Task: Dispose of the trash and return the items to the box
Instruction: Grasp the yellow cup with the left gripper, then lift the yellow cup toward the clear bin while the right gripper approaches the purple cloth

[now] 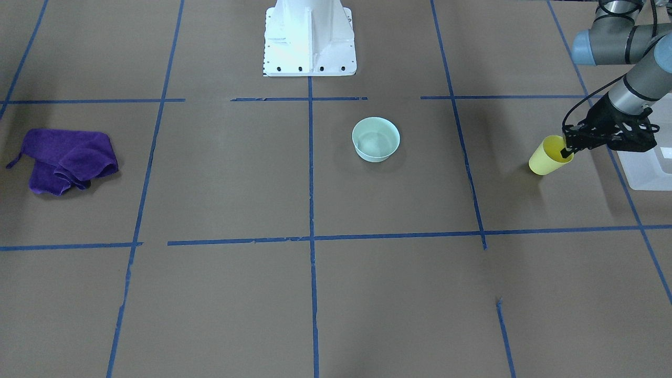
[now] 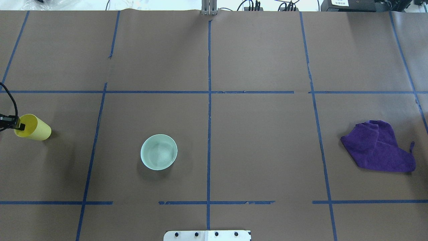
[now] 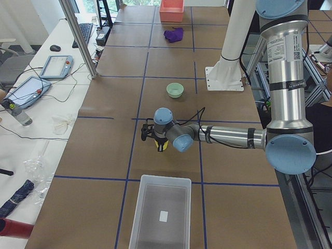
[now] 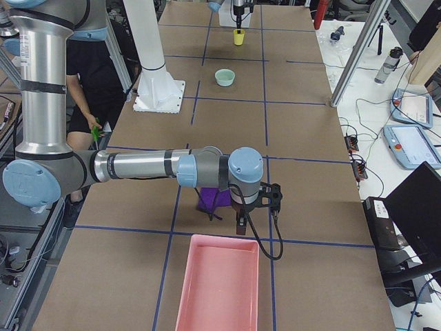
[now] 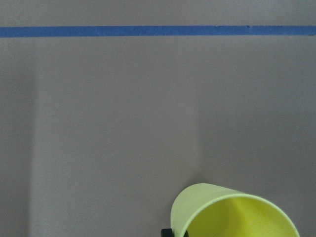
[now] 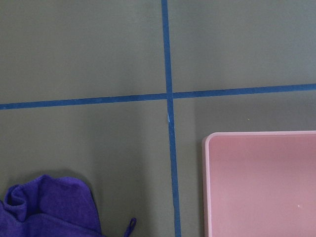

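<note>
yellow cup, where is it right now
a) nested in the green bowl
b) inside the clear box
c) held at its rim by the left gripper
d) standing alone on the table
c: the left gripper pinches the rim of the yellow cup, with one finger inside it. The green bowl sits empty and apart, and the clear box has no cup in it.

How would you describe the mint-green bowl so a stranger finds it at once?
Start at the robot's white base. Just in front of it, slightly toward the robot's left, an open bowl stands alone. It is pale mint green, wider than the tilted yellow cup.
</note>
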Controlling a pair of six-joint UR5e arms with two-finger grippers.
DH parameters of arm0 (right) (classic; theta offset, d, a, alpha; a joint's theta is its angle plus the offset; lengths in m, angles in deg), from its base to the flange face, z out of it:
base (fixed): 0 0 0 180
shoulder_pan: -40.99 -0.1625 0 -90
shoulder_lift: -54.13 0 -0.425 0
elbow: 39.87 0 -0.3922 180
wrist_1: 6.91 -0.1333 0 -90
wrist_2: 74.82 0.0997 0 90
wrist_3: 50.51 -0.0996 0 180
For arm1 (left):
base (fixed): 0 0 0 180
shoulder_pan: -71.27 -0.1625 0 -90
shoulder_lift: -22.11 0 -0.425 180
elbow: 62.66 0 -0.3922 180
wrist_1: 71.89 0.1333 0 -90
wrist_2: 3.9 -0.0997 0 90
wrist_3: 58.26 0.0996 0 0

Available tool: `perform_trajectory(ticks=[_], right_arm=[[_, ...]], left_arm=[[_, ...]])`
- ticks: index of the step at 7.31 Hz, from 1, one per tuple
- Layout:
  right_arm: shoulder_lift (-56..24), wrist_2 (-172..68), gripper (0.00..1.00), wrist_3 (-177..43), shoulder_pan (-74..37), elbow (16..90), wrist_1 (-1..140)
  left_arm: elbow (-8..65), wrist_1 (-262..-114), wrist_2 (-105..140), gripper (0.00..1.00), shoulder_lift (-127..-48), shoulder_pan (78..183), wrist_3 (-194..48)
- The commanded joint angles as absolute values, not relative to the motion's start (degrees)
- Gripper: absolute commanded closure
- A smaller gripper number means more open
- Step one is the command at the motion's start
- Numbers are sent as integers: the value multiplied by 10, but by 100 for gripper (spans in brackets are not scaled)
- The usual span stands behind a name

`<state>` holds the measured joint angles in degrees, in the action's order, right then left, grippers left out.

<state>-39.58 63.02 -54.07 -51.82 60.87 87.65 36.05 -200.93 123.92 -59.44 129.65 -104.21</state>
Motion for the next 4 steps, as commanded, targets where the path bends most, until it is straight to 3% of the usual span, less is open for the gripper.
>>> perform_trajectory(ticks=[1, 4], right_arm=[[-384, 662, 0, -543, -489, 609, 877], [-409, 643, 0, -652, -449, 609, 777]], left_arm=[[405, -2000, 1292, 100, -588, 1311, -1048], [434, -1954, 1293, 100, -594, 1346, -1043]])
